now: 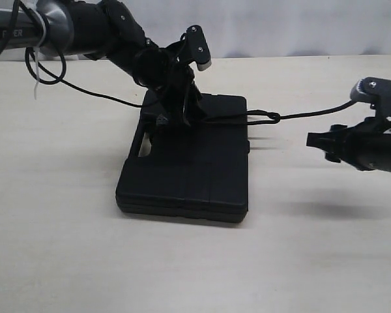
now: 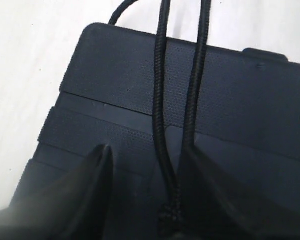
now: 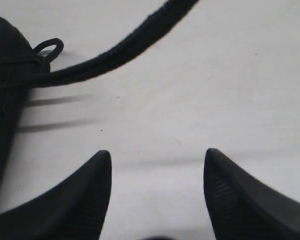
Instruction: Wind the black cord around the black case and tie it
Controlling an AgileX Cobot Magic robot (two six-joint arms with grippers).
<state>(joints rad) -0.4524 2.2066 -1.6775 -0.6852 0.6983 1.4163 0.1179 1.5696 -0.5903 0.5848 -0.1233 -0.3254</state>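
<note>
L gripper [image 2: 146, 152], jaws apart astride the black cord [image 2: 159, 100], shd pin it on the black case [image 2: 240, 100] while R gripper [image 3: 157, 154], jaws apart & empty, grabs it nr loop [image 3: 49, 47].

This looks to me like a robotics lab. A plain pale worktop [image 1: 58, 254] stands before a bare white wall [image 1: 300, 26]. One black robot arm [image 1: 98, 29], with a white cable tie [image 1: 36, 78] hanging from it, and a second arm [image 1: 378, 150] reach over the worktop, where the black case [image 1: 189, 176] lies.
</note>
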